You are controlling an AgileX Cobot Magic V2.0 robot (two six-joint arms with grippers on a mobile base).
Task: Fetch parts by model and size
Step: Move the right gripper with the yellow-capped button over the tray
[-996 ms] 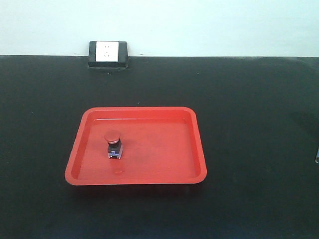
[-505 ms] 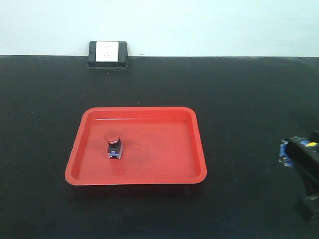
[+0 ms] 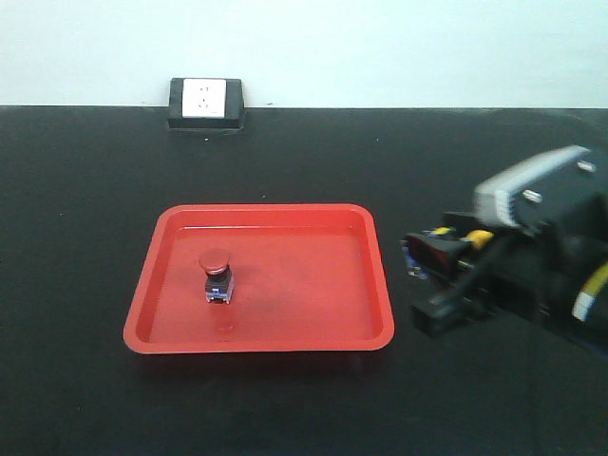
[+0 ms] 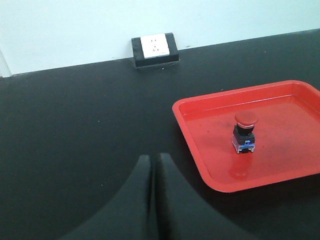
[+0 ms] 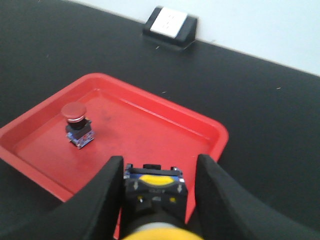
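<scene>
Now right gripper, clamping yellow-capped switch, entered from 3 o'clock toward red tray; delivery imminent; left gripper clenched, empty.

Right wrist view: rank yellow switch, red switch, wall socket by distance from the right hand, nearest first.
1. Yellow-capped switch: held between the fingers of the right hand, over the red tray's near edge.
2. Red-capped switch: upright in the tray, ahead and left.
3. Wall socket: farthest, at the table's back edge against the wall.
</scene>
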